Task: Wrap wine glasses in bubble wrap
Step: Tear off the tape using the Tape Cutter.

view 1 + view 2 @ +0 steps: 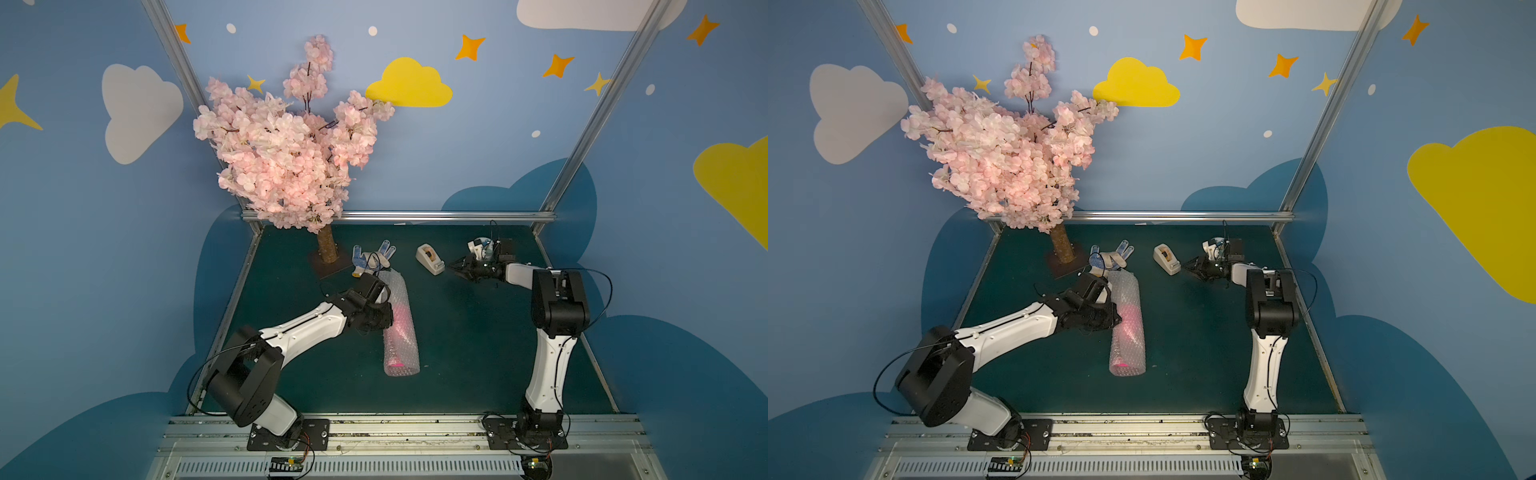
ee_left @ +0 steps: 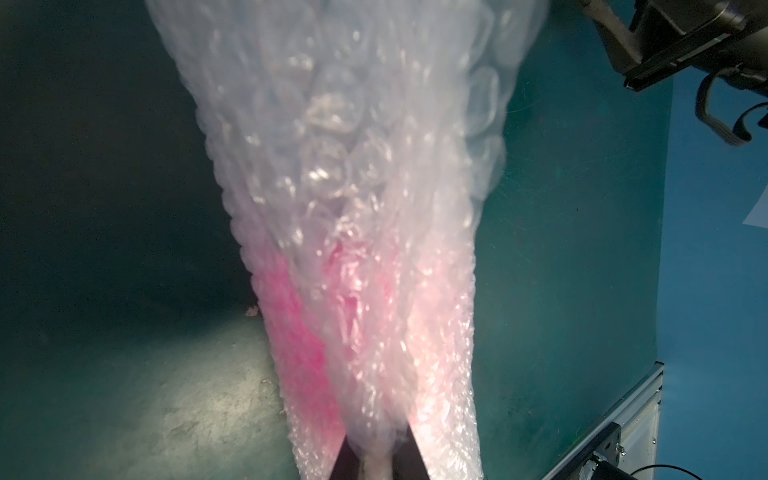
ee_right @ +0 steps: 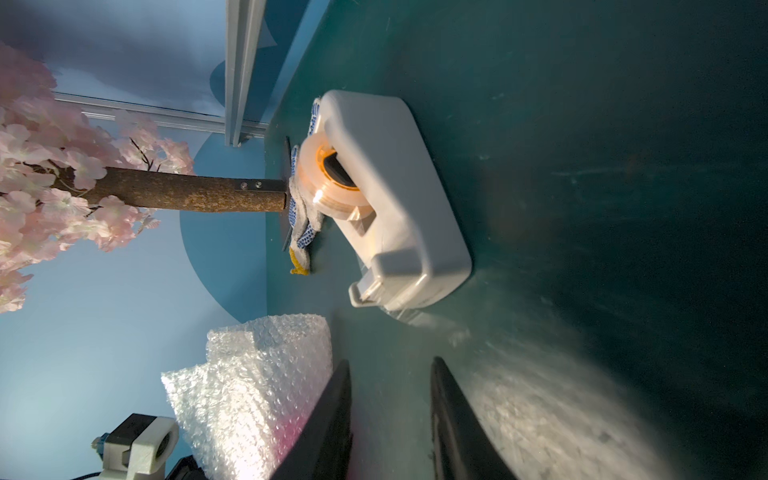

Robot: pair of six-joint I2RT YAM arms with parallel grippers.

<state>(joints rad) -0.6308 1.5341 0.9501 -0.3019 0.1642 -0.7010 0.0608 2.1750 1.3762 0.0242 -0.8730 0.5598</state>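
The bubble wrap [image 1: 401, 332] [image 1: 1128, 332] lies rolled into a tube on the green table, its length running front to back. The wine glass [image 1: 400, 318] shows only as a magenta glow through the film, also in the left wrist view [image 2: 291, 332]. At the tube's left side, about halfway along it, my left gripper [image 1: 388, 309] [image 2: 376, 455] is shut on a gathered fold of the wrap. Farther back on the right, my right gripper [image 1: 451, 269] [image 3: 388, 361] hangs low over the table, open and holding nothing, just short of the tape dispenser.
A white tape dispenser [image 1: 430, 258] [image 3: 395, 199] stands at the back middle. A blue-dotted glove [image 1: 372, 257] lies behind the tube. A pink blossom tree [image 1: 286, 153] on a brown base plate fills the back left corner. Metal rails edge the table.
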